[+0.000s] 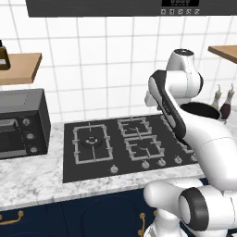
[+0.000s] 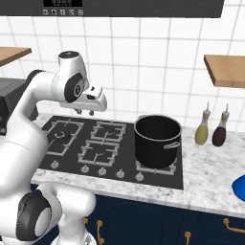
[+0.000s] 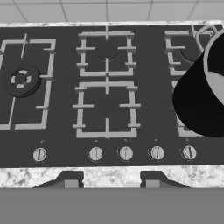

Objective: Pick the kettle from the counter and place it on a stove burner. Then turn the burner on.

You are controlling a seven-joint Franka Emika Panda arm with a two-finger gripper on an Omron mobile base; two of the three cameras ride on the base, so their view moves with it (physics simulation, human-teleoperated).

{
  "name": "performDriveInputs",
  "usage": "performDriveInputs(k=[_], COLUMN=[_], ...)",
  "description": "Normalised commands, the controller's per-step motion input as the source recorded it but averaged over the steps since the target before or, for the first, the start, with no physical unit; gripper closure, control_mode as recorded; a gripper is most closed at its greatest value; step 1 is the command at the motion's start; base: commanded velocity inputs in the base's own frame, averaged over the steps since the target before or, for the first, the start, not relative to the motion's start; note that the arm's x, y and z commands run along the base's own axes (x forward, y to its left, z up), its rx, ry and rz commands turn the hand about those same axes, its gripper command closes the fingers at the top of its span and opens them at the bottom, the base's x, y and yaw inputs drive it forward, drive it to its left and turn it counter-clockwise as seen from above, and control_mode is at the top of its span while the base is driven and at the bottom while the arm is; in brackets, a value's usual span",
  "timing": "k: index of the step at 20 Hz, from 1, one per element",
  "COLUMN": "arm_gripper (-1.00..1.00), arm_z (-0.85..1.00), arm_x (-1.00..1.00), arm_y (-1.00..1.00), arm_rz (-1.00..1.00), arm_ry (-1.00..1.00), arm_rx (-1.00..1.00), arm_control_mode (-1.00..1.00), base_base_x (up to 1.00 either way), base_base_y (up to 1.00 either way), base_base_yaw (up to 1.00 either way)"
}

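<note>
A glossy bright-blue kettle (image 2: 239, 188) shows just its edge at the far right of the marbled counter (image 2: 208, 178), cut off by the frame. My gripper (image 2: 85, 113) hangs above the middle of the black cooktop, far left of the kettle. It is open, fingertips (image 3: 70, 180) wide apart with nothing between them. The gripper (image 3: 110, 181) looks down on the cooktop's front edge. The large square stove burner (image 1: 91, 140) with its round ring (image 3: 19, 79) lies at the cooktop's left end, bare.
A big black stockpot (image 2: 157, 139) stands on the right front grates. Several knobs (image 3: 95, 153) line the cooktop's front. Two bottles (image 2: 211, 128) stand by the wall right of the pot. A black toaster oven (image 1: 21, 123) sits left of the cooktop.
</note>
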Motion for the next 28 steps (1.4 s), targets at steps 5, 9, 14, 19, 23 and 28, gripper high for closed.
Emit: performDriveInputs(k=[5, 9, 14, 19, 23, 28], arm_gripper=[-1.0, -1.0, -1.0, -1.0, -1.0, -1.0], arm_z=[-0.01, 0.0, 0.0, 0.0, 0.0, 0.0], arm_x=[-0.04, -0.68, -0.74, -0.33, -0.26, -0.21], arm_y=[-0.01, -0.68, -0.81, -0.85, -1.0, -1.0], arm_rz=[-0.01, -0.01, -0.06, -0.16, -0.14, -0.12], arm_ry=[0.0, -0.1, -0.09, 0.0, 0.0, 0.0], arm_rx=[0.0, 0.0, 0.01, 0.0, 0.0, -0.01], arm_control_mode=[-1.0, -1.0, -1.0, -1.0, -1.0, -1.0], base_base_x=[0.0, 0.0, 0.0, 0.0, 0.0, 0.0], base_base_y=[0.0, 0.0, 0.0, 0.0, 0.0, 0.0], base_base_yaw=[0.0, 0.0, 0.0, 0.0, 0.0, 0.0])
